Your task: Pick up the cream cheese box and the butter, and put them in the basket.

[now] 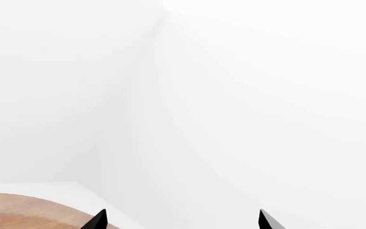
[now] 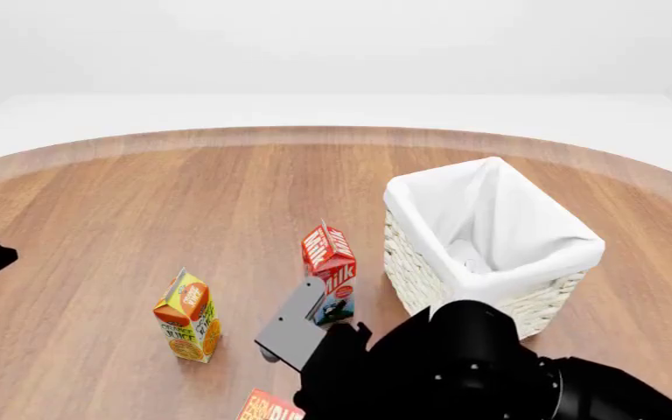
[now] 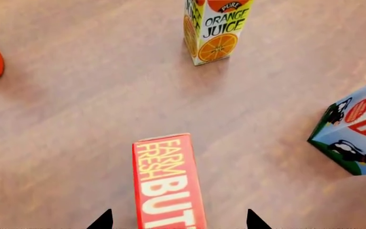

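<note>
Hovering over the wooden table (image 2: 137,201), the right gripper (image 3: 177,220) has its 2 black fingertips (image 3: 101,220) spread wide, the butter (image 3: 167,183) lying flat between them, untouched on either side. In the head view the butter (image 2: 270,408) peeks out at 6 o'clock beneath the right arm (image 2: 453,367). An orange juice carton (image 2: 189,317) stands at 8 o'clock, a milk carton (image 2: 332,271) near the centre, the basket (image 2: 493,249) at 3 o'clock with something pale lying inside it; whether that is the cream cheese box cannot be told. The left gripper (image 1: 181,220) points at white wall, tips apart, holding nothing.
</note>
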{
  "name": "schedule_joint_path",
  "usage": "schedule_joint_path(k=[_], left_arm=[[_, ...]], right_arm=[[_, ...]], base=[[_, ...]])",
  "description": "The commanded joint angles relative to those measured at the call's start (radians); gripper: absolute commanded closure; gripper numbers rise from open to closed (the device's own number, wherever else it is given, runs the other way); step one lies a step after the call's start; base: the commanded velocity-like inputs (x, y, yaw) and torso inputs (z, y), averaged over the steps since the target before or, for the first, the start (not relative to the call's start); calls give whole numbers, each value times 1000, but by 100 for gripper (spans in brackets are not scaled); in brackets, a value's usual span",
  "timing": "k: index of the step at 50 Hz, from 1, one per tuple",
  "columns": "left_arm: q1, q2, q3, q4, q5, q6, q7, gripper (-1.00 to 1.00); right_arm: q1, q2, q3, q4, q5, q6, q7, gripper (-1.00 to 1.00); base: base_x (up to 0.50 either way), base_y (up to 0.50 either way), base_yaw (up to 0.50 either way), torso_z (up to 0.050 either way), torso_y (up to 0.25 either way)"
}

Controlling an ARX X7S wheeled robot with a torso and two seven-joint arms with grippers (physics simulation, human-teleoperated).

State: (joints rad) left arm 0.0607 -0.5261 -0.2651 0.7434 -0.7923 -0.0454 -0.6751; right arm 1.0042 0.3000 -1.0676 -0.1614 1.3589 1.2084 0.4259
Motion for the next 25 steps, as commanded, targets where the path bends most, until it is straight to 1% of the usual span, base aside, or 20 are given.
schedule_joint_path(k=[1, 25], left_arm=[[3, -1, -2, 1, -1, 3, 0, -100], [0, -3, -2, -6, -3, 7, 1, -100]], right_arm=[[-8, -3, -20, 18, -22, -14, -18, -100], [-7, -14, -60, 68, -64, -37, -66, -100]], base=[[0, 0, 0, 0, 0], [0, 0, 0, 0, 0]])
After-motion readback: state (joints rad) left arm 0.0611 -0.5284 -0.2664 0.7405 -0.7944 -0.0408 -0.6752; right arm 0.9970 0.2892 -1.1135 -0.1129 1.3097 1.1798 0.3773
